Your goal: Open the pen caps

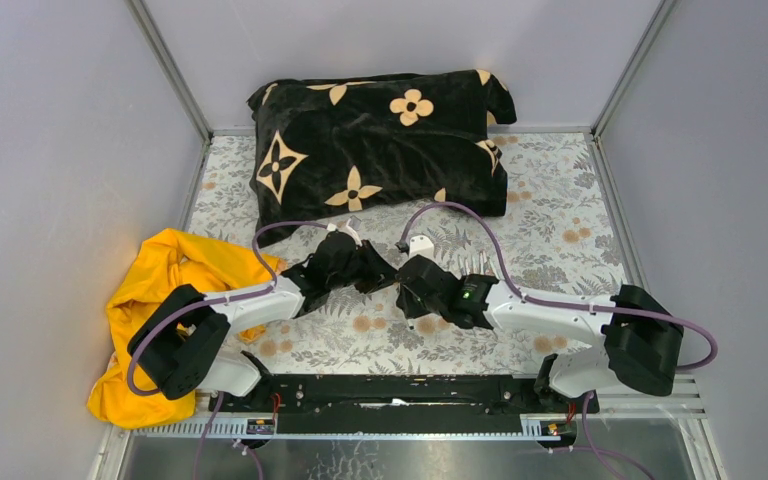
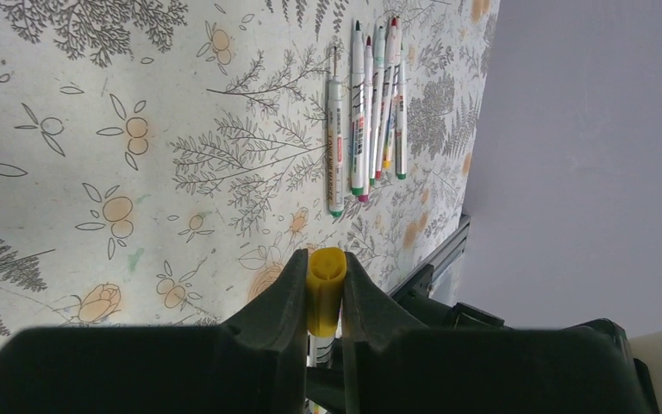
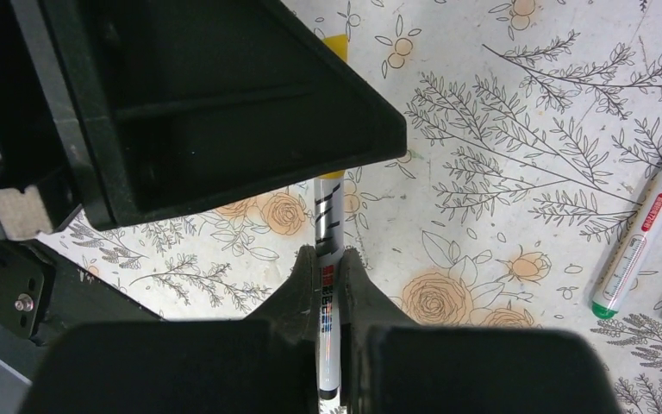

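The yellow cap (image 2: pixel 326 289) is pinched in the closed jaws of the left gripper (image 2: pixel 325 274), held up off the surface (image 2: pixel 95 78). Its whitish pen barrel (image 3: pixel 328 228) is clamped in the jaws of the right gripper (image 3: pixel 329 274). The cap looks seated, so the pull is in hand. Next, the two should draw straight apart along the barrel's line, without bending it. A row of pens (image 2: pixel 366 112) lies nearby, tips bare.
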Action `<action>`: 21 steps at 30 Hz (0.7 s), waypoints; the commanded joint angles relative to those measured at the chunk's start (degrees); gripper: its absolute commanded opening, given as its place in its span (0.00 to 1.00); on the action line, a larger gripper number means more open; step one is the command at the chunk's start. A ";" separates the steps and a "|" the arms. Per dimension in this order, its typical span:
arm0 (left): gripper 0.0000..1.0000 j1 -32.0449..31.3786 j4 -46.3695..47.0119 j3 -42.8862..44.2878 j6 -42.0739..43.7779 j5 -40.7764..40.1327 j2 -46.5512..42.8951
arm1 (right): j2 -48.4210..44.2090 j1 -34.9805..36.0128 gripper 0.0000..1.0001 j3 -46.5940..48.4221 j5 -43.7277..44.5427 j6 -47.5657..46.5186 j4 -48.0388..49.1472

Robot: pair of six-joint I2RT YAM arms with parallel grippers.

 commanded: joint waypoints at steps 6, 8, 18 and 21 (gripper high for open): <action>0.00 0.92 -3.03 5.49 5.00 -4.52 1.73 | 0.25 -1.79 0.00 -0.63 -1.45 0.84 2.66; 0.00 2.13 -2.72 6.25 5.35 -4.38 2.74 | -0.09 -1.94 0.00 -1.79 -2.00 1.15 3.13; 0.00 8.45 -4.14 10.93 8.31 -1.81 7.44 | -1.16 -2.47 0.00 -7.02 -4.61 1.89 6.65; 0.00 9.50 -4.41 11.43 8.82 -1.52 8.55 | -1.67 -2.55 0.00 -8.04 -4.92 1.98 7.15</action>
